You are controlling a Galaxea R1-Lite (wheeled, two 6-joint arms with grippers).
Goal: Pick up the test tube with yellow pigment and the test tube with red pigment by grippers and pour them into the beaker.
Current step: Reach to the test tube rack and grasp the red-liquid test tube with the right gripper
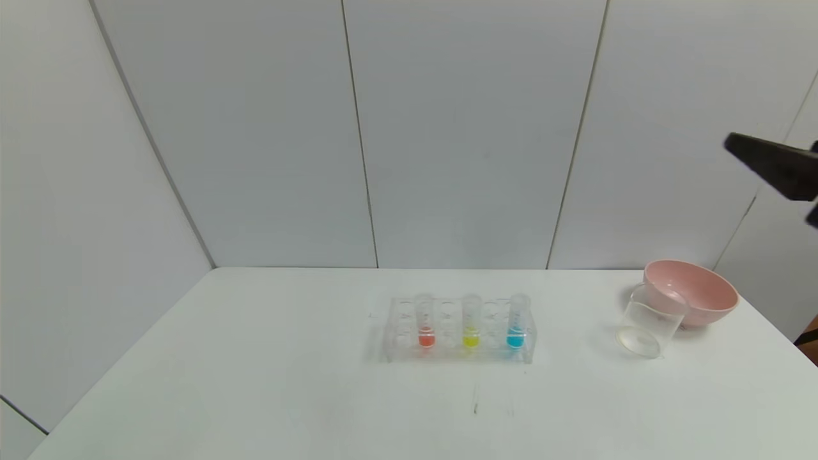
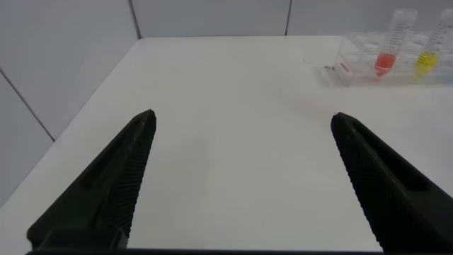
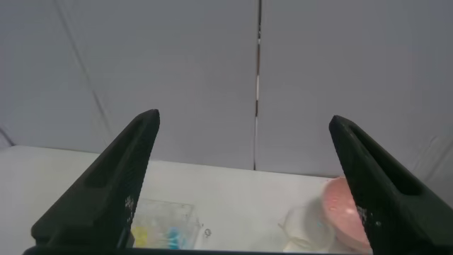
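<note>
**Observer:** Grey panelled walls on all sides; white counter, matte, a faint dark scuff near its front edge. Nothing spilled on it.

**Recorder:** Where do the task's things stand?

**Observer:** Clear tube rack mid-counter. Test tube with red pigment upright at the rack's left, test tube with yellow pigment upright in the middle, blue tube at the right. Beaker well to the right of the rack, touching or just in front of the pink bowl. Beaker looks clear, no colour in it.

**Recorder:** Arms?

**Observer:** Right gripper raised high above the counter's right side, over the bowl end, fingers spread wide, holding nothing. Left gripper low over the bare left part of the counter, rack off ahead of it, fingers also wide apart and empty.

**Recorder:** Progress?

**Observer:** Judged at the very start. Neither tube lifted, nothing poured. Both pickups and both pours remain.
</note>
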